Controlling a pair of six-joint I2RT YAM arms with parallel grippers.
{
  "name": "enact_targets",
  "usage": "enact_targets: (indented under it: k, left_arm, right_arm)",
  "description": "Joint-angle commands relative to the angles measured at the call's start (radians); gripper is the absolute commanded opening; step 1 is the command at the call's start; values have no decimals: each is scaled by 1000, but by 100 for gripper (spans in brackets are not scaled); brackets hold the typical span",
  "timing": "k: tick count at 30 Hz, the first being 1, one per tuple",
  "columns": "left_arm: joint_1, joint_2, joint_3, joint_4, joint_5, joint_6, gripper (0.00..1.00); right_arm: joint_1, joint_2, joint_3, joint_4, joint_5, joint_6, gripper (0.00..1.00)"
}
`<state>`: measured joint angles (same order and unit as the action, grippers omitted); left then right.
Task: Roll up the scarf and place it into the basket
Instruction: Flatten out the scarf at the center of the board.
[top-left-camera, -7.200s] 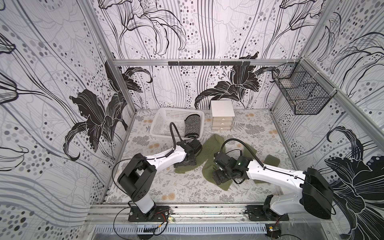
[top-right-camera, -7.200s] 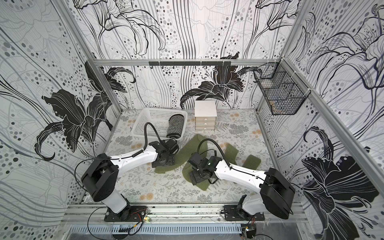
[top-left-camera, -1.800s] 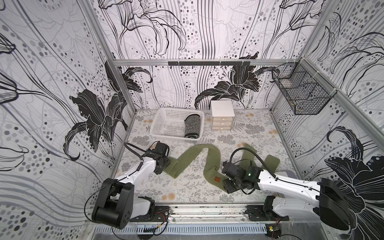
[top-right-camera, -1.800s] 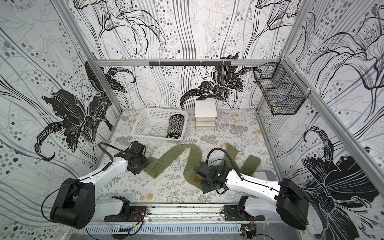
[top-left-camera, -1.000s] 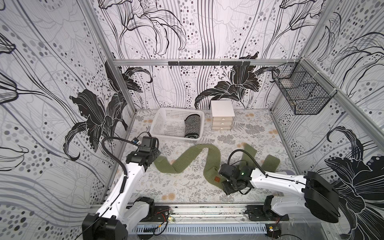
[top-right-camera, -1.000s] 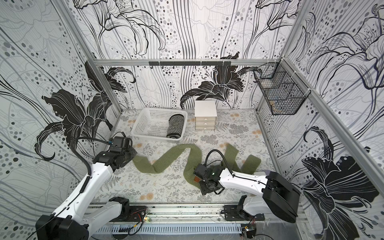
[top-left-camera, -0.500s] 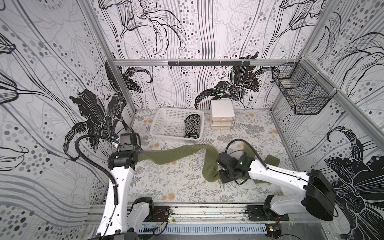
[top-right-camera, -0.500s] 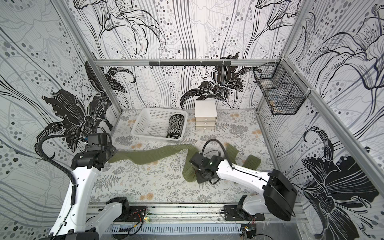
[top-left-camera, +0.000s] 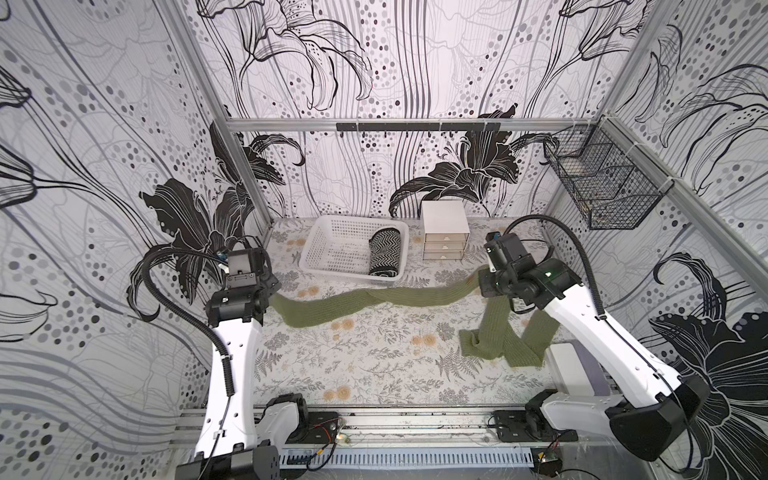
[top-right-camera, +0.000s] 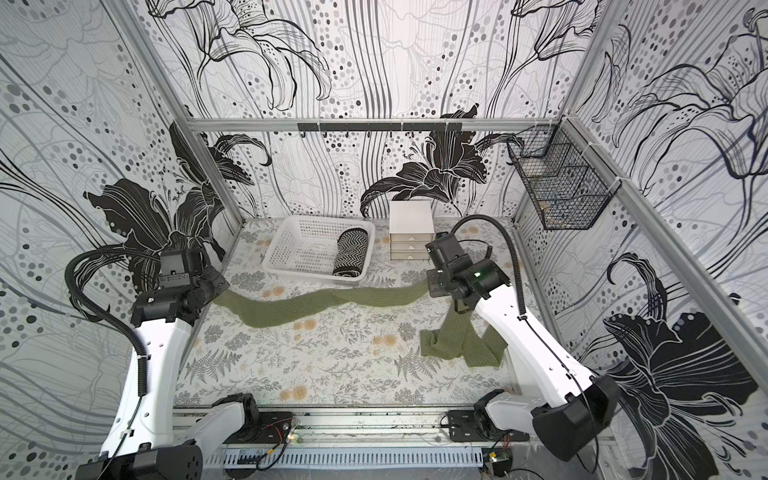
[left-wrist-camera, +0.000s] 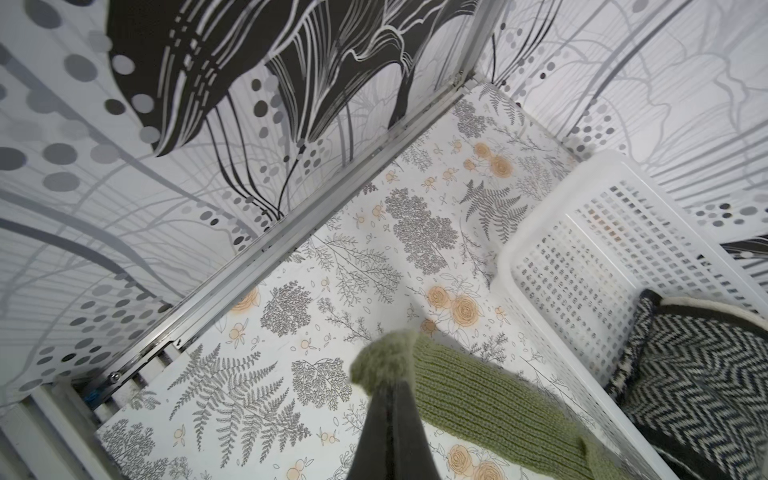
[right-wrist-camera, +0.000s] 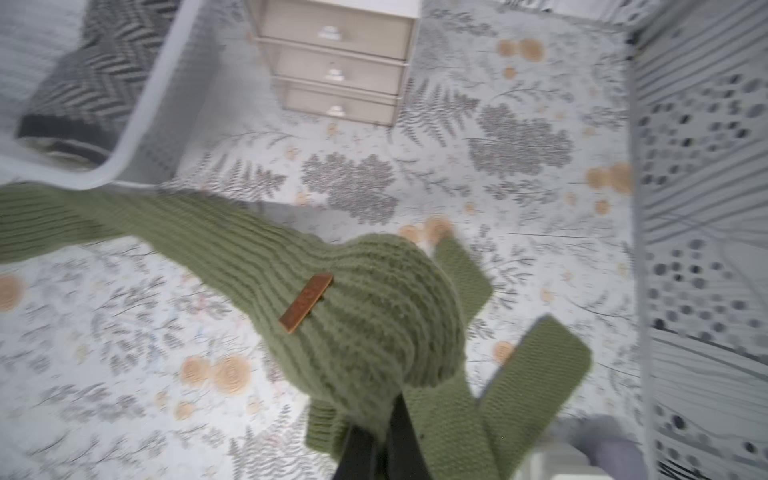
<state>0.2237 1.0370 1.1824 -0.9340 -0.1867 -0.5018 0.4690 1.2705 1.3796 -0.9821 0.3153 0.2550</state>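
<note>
**A:** Scarf (top-left-camera: 332, 309) first: where does it lie in the top views?

**B:** It is green knit, stretched over the table (top-left-camera: 374, 365) between the two arms. It lies in front of the basket (top-left-camera: 340, 249), outside it. In both top views the left gripper (top-left-camera: 270, 291) has one end near the left wall. The right gripper (top-left-camera: 484, 284) lifts a middle part near the drawer unit (top-left-camera: 445, 232). From there the rest drops to a crumpled heap on the table beside the right arm.

**A:** And the basket?

**B:** It is white, at the back, with a rolled herringbone cloth (top-left-camera: 384, 253) along its right side.

**A:** Left wrist view?

**B:** The left gripper (left-wrist-camera: 390, 386) has its jaws pressed together on the scarf's fuzzy end. The knit (left-wrist-camera: 478, 399) runs off alongside the basket (left-wrist-camera: 582, 257). I cannot tell whether they touch.

**A:** Right wrist view?

**B:** It is blurred. The right gripper (right-wrist-camera: 386, 419) is clamped on a bunched fold of scarf (right-wrist-camera: 365, 332), raised off the table. A small brown tag (right-wrist-camera: 306, 302) sits on the bunch. One strip leads past the basket's corner (right-wrist-camera: 141, 124), and two tails hang toward the table.
</note>
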Motion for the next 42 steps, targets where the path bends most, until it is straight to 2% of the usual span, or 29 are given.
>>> enact_targets:
  k: [1, 5, 11, 18, 23, 25, 29, 33, 35, 37, 38, 39, 42]
  left_arm:
    - [8, 8, -12, 102, 213, 59, 0]
    - [7, -1, -85, 186, 426, 25, 0]
    - [7, -38, -149, 179, 504, 18, 0]
    - [7, -93, -212, 117, 450, 34, 0]
    - [9, -172, -208, 60, 309, 26, 0]
    - [8, -209, -186, 39, 263, 42, 0]
    - [9, -196, -122, 6, 235, 70, 0]
    - [9, -141, -69, 15, 210, 86, 0]
    - [9, -112, -52, 35, 195, 93, 0]
    - [9, -71, -44, 59, 197, 93, 0]
    - [10, -57, -41, 66, 202, 91, 0]
    - [11, -37, -41, 74, 207, 85, 0]
    - [15, 1, -65, 107, 234, 71, 0]
  right_arm:
    - [-110, -26, 62, -53, 62, -103, 0]
    - [-254, -3, 112, -41, 28, -164, 0]
    - [-390, 18, 193, -52, 43, -205, 0]
    - [-399, 76, 204, -53, -34, -187, 0]
    - [-399, 112, 111, -49, -157, -111, 0]
    - [-380, 50, 30, -29, -247, -60, 0]
    - [-246, -106, -106, -68, -202, 34, 0]
    - [-231, -142, -171, -48, -203, 62, 0]
    - [-295, -38, -143, 29, -214, 32, 0]
    - [-419, 157, -67, 113, -299, 2, 0]
    - [-454, 253, -8, 118, -311, -6, 10]
    - [-482, 360, 56, 118, -319, -11, 25]
    - [-519, 554, 168, 158, -372, -6, 42]
